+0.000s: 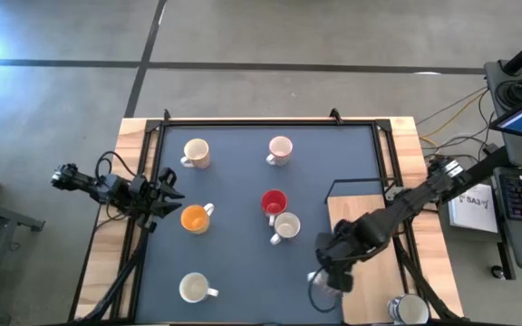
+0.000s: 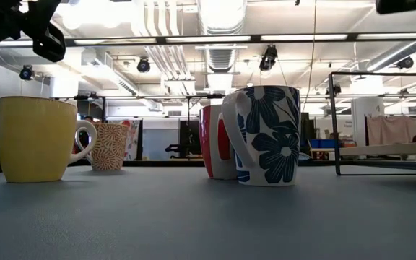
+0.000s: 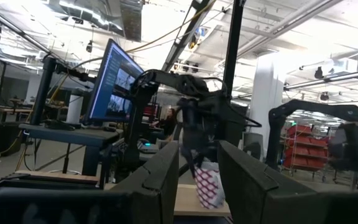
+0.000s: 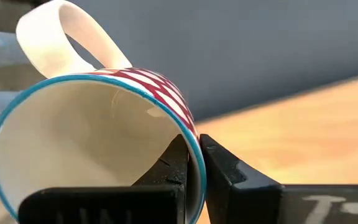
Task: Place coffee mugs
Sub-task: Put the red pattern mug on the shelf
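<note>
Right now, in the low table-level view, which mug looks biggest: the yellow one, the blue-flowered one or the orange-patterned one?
1. Blue-flowered mug
2. Yellow mug, nearly as large
3. Orange-patterned mug, which stands farther back, so its true size is unsure.

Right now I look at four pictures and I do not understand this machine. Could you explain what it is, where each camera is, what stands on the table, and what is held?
It is a robot with two dark arms at a table with a dark mat. One picture looks straight down from above, one looks level across the table top, and one comes from each arm's wrist.

Six coffee mugs stand on the mat: cream, pale pink, red, orange and two whitish ones. Another mug sits at the table's near right corner.

The right gripper is shut on the rim of a red-and-white patterned mug with a blue edge, near the table's right side. The left gripper waits open at the left edge, beside the orange mug.
</note>
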Tool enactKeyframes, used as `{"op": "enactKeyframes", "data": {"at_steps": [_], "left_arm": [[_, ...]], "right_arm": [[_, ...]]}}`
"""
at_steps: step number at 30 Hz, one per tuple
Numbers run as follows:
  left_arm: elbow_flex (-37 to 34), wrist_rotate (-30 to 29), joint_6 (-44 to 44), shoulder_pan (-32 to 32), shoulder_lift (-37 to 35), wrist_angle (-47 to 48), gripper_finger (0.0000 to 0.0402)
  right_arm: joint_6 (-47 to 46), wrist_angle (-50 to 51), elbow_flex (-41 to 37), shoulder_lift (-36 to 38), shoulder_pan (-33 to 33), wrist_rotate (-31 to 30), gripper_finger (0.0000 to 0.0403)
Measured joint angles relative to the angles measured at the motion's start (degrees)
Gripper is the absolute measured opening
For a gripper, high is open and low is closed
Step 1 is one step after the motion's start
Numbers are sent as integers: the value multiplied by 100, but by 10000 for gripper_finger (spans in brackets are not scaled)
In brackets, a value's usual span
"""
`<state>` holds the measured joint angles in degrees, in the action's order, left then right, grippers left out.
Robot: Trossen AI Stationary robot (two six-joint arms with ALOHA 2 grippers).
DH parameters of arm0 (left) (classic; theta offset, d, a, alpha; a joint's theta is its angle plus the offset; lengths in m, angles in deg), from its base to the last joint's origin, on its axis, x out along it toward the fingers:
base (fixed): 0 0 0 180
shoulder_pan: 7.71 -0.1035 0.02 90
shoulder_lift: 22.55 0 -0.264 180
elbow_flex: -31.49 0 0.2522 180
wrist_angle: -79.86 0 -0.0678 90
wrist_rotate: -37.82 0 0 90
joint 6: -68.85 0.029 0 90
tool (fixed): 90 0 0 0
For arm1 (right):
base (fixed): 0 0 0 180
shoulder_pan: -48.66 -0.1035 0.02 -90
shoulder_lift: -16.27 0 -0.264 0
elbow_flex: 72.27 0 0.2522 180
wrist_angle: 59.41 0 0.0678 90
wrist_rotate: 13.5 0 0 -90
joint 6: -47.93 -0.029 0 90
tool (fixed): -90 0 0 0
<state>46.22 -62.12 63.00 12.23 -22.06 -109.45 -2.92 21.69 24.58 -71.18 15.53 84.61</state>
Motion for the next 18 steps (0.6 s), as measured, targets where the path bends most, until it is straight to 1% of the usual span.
{"op": "enactKeyframes", "data": {"at_steps": [5,11,18], "left_arm": [[0,0,-1,0,0,0,95],[0,0,-2,-2,2,0,95],[0,0,0,-2,0,0,95]], "right_arm": [[722,415,0,18,-337,-214,14],[1456,474,0,-155,-819,-145,13],[1562,480,0,-162,-1410,-126,14]]}}
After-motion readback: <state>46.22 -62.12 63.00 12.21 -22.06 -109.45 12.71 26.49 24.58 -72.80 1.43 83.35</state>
